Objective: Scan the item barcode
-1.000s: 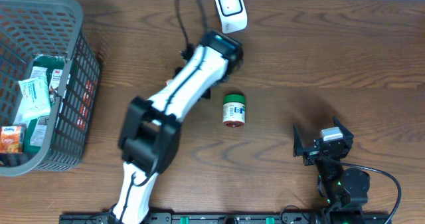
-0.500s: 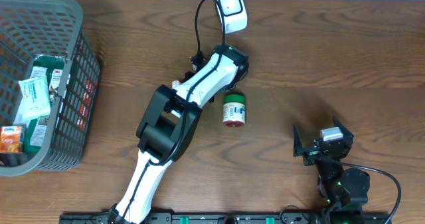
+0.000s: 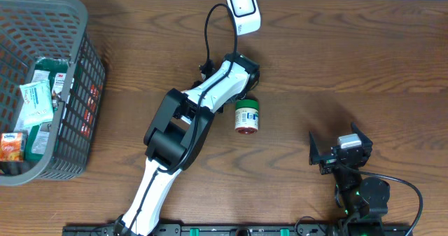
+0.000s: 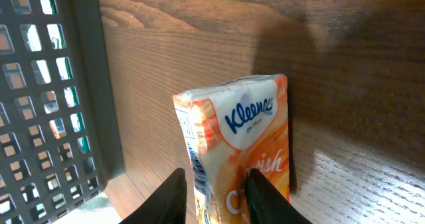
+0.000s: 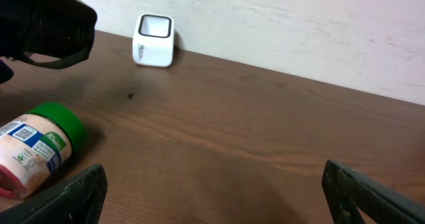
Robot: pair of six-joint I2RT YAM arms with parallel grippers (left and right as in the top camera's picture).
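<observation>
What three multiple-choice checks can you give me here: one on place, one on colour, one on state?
1. Where is the jar?
A. In the basket
B. Lying on the table beside the left arm
C. On top of the scanner

2. What colour is the jar's lid?
A. Green
B. Blue
C. Yellow

3. How is the right gripper?
A. Shut on the scanner
B. Shut on the jar
C. Open and empty

Answers:
1. B: it lies on its side on the wood by the arm's end.
2. A: the right wrist view shows a green cap.
3. C: its fingers stand wide apart with only table between them.
</observation>
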